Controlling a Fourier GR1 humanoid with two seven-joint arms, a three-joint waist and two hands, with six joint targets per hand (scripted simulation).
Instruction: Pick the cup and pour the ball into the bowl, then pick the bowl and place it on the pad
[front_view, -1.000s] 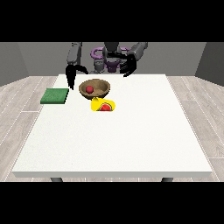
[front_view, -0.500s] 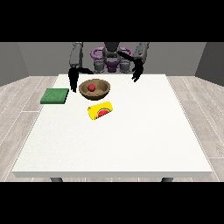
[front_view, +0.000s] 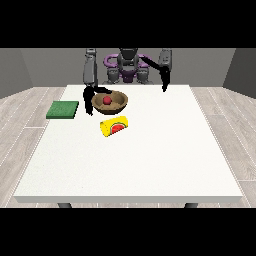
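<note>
A brown bowl (front_view: 119, 105) stands at the table's far left of centre with the red ball (front_view: 107, 100) inside it. In front of the bowl the yellow cup (front_view: 114, 125) lies on its side, its red melon picture facing the camera. The green pad (front_view: 63, 109) lies flat to the left of the bowl. The hand at the view's left (front_view: 90, 97) is at the bowl's left rim, open, with fingers hanging outside the wall and the thumb reaching along the far rim. The hand at the view's right (front_view: 164, 84) hangs open above the table's far edge, away from everything.
The white table (front_view: 150, 160) stretches wide towards the camera and to the right. The robot's torso (front_view: 128, 67) stands behind the far edge. Grey wooden floor surrounds the table.
The hand at the view's right has drawn away to the right from the cup. The cup has shifted slightly nearer the camera. The hand at the view's left has come down to the bowl's rim.
</note>
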